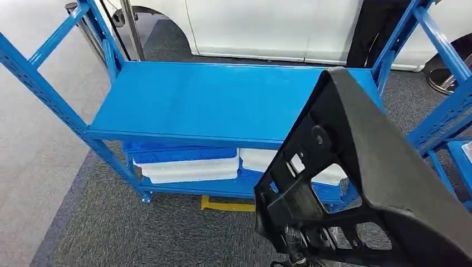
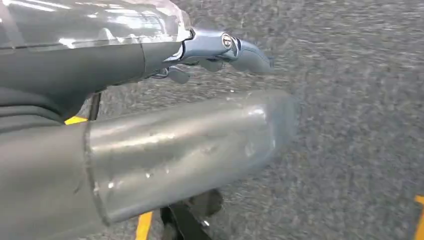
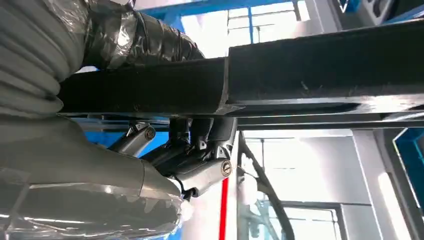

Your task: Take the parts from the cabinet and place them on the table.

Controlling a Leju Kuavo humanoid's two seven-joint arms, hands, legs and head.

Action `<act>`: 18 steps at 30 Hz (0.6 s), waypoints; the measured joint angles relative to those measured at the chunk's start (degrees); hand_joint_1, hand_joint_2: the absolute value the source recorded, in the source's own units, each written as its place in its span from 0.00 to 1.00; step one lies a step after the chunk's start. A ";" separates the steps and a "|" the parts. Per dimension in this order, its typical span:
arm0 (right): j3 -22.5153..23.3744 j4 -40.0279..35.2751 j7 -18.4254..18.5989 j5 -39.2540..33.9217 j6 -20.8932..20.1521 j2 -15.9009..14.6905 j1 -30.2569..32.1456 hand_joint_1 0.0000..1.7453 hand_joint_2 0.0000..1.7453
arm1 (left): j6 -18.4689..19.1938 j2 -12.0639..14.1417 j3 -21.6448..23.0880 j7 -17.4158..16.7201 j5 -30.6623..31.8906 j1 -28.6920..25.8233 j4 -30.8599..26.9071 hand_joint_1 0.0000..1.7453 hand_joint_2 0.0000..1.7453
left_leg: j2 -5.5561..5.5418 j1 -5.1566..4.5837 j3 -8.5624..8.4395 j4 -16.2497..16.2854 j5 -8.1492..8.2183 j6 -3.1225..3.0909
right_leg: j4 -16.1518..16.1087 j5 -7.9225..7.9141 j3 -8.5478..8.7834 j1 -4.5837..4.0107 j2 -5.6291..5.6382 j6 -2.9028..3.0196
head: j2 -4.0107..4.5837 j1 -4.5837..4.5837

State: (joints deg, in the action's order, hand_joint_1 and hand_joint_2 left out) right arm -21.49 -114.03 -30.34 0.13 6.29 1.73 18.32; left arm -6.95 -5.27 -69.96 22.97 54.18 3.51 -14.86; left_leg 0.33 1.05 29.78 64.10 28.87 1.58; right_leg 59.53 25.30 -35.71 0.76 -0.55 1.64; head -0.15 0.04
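Note:
A big black plastic part (image 1: 356, 167) with ribs and cut-outs fills the lower right of the head view, raised in front of the blue rack's bare top shelf (image 1: 222, 100). In the right wrist view my right hand (image 3: 190, 160) grips this black part (image 3: 300, 70), with the fingers wrapped under its edge. My left hand (image 2: 200, 100) hangs over the grey carpet, its thumb and fingers apart and nothing between them.
Blue and white crates (image 1: 183, 161) are stacked on the rack's lower shelf. A second blue rack (image 1: 445, 111) stands at the right. A white car (image 1: 267, 28) is parked behind. A yellow marker (image 1: 225, 204) lies on the carpet under the rack.

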 joint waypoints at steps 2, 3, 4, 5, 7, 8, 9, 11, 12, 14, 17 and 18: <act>0.15 -0.02 0.00 -0.02 0.00 0.02 0.05 1.00 1.00 | 0.00 0.00 0.00 0.00 0.00 0.20 -0.17 0.00 0.00 | -0.39 -0.42 -4.61 -7.95 2.81 -0.82 | 0.54 -0.69 -0.63 -0.26 -0.04 -0.83 | 0.00 -0.02; 0.20 -0.02 0.00 -0.02 0.00 0.02 0.11 1.00 1.00 | 0.00 0.00 -0.02 0.00 0.00 0.18 -0.17 0.00 0.00 | -0.36 -0.55 -4.01 -7.72 2.63 -1.09 | 0.31 -1.18 -0.49 -0.21 -0.18 -1.25 | 0.00 0.00; 0.22 -0.02 -0.09 -0.02 0.00 0.02 0.11 1.00 1.00 | 0.00 0.00 -0.02 -0.02 0.00 0.16 -0.20 0.00 0.00 | -0.36 -0.73 -3.88 -7.55 2.41 -1.47 | 0.06 -1.71 -0.52 -0.07 -0.17 -1.59 | 0.00 0.00; 0.24 -0.04 -0.07 -0.02 -0.02 0.02 0.16 1.00 1.00 | 0.00 0.00 -0.04 -0.04 0.00 0.13 -0.20 0.00 0.00 | -0.33 -0.76 -3.64 -7.79 1.87 -2.06 | -0.15 -2.23 -0.52 -0.13 -0.13 -2.09 | 0.00 -0.02; 0.42 -0.07 -0.09 -0.02 0.00 0.02 0.40 1.00 1.00 | 0.02 -0.07 -0.07 -0.09 0.00 0.16 -0.20 0.00 0.00 | 0.20 -0.32 -2.53 -8.27 0.38 -3.28 | 1.75 1.20 -1.51 0.05 0.19 -2.48 | 0.00 -0.04; 0.52 -0.07 -0.07 -0.09 0.00 0.02 0.42 1.00 1.00 | 0.02 -0.07 -0.07 -0.09 0.00 0.17 -0.20 0.00 0.00 | 0.28 -0.35 -1.81 -8.25 -0.16 -3.80 | 4.64 4.87 -2.37 0.05 0.29 -2.49 | 0.00 -0.02; 0.65 -0.07 -0.07 -0.35 -0.04 0.02 0.45 1.00 1.00 | 0.00 -0.07 -0.09 -0.11 0.00 0.15 -0.20 0.00 0.00 | 0.34 -0.43 -0.99 -8.19 -0.78 -3.87 | 8.73 8.41 -3.33 0.05 0.33 -2.62 | 0.00 -0.04; 0.98 0.00 -0.07 -1.09 -0.31 0.02 0.60 1.00 1.00 | -0.04 -0.07 -0.20 -0.18 0.00 0.12 -0.22 0.00 0.00 | 0.41 -0.61 0.56 -7.91 -2.05 -3.89 | 15.81 11.09 -4.38 0.06 0.33 -2.84 | 0.00 -0.02; 1.11 0.04 -0.04 -1.38 -0.41 0.02 0.73 1.00 1.00 | -0.11 -0.07 -0.37 -0.26 0.00 0.12 -0.28 0.00 0.00 | 0.41 -0.64 1.53 -7.64 -2.54 -3.80 | 16.63 9.76 -3.75 0.07 0.32 -2.85 | 0.00 -0.02; 1.36 0.07 -0.02 -1.92 -0.77 0.02 0.92 1.00 1.00 | -0.17 -0.11 -0.57 -0.48 0.00 0.08 -0.31 0.00 0.00 | 0.38 -0.68 3.33 -6.98 -3.21 -3.54 | 11.99 5.40 0.64 0.04 0.32 -2.52 | 0.00 -0.02; 1.53 0.04 -0.04 -3.94 -2.01 0.02 1.07 1.00 1.00 | 1.32 -0.44 -0.94 0.13 0.07 -0.12 -0.33 0.00 0.00 | 0.88 -1.09 4.50 -5.82 -3.84 -3.03 | -1.79 6.93 9.82 -0.73 -2.07 -1.40 | 0.00 -0.04; 1.68 0.04 -0.48 -5.41 -2.36 0.02 1.25 1.00 1.00 | 2.66 -0.48 -0.90 1.30 1.39 -0.62 -0.33 0.00 0.00 | 1.24 -1.06 4.49 -5.82 -4.09 -2.62 | -1.94 7.22 9.47 -0.76 -1.84 -1.11 | 0.00 -0.02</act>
State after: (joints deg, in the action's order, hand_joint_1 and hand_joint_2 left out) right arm -19.80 -113.98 -30.81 -5.28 3.93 1.75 19.57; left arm -4.29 -5.75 -70.86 24.28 55.58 2.89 -15.19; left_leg 1.57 -0.02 34.28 58.28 24.78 -1.04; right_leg 57.59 32.52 -26.24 0.00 -2.39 0.52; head -0.15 0.02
